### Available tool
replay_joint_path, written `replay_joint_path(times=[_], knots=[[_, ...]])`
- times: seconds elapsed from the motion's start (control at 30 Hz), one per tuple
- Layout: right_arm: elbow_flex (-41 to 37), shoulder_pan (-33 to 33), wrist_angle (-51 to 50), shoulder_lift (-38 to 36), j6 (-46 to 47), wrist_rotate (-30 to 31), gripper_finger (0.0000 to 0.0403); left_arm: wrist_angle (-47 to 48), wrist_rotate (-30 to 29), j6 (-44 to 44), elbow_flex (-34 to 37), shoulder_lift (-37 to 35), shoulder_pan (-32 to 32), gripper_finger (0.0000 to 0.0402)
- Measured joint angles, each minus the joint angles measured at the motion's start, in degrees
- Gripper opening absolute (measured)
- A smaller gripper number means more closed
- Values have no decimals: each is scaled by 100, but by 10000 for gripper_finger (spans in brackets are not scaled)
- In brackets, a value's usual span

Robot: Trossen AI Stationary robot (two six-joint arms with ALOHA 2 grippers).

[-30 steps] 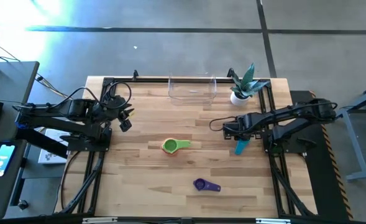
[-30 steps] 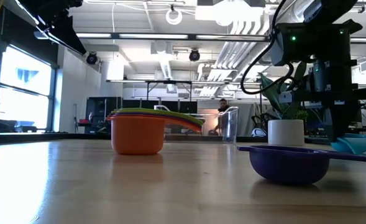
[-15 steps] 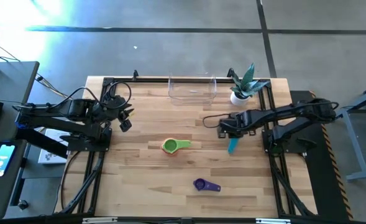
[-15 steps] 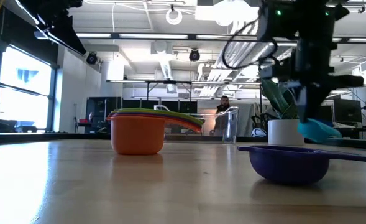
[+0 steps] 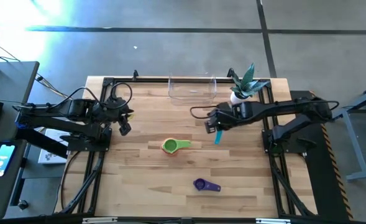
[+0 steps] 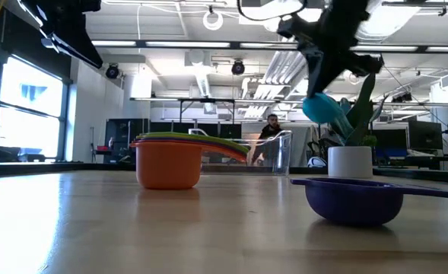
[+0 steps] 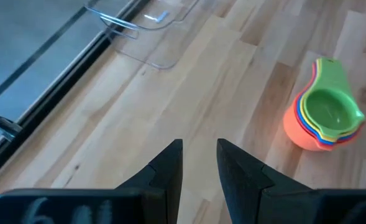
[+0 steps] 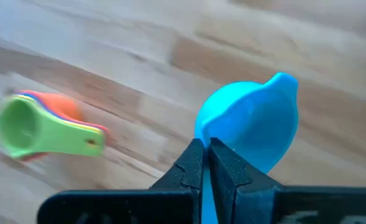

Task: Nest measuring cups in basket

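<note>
A light blue measuring cup hangs in the air right of the table's middle, with my right gripper shut on it. It also shows in the low view and the right wrist view. A nested stack, orange cup below and green on top, stands upright on its base at the table's centre. A purple cup rests on its base nearer the front edge. The clear basket stands at the far edge. My left gripper hovers open at the left, with nothing between its fingers. My right gripper pinches the light blue cup's handle between its two shut fingers, which slant down from above. The cup's bowl hangs tilted below the fingers, lifted clear of the table.
A white pot with a green plant stands at the far right beside the basket, close to my right arm. Black frame rails run along the table's left and right sides. Bare wood lies between the stack and the basket.
My right gripper has risen and gone toward the table's left and far edge, rolling as it went. The light blue cup, which lay at table level a second ago, now hangs lifted clear. My left gripper has stayed in place.
</note>
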State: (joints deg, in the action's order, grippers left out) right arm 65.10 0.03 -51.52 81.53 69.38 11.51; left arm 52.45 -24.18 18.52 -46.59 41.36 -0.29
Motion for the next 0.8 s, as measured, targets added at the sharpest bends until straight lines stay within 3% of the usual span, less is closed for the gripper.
replay_joint_path(times=[0.6, 0.8], knots=[[2657, 386, -18, 1979, -1543, 308, 0, 301, 1047, 506, 0, 0, 1, 90], [3534, 470, -65, 2566, -2301, 309, 0, 513, 1145, 723, 0, -2, 1, 90]])
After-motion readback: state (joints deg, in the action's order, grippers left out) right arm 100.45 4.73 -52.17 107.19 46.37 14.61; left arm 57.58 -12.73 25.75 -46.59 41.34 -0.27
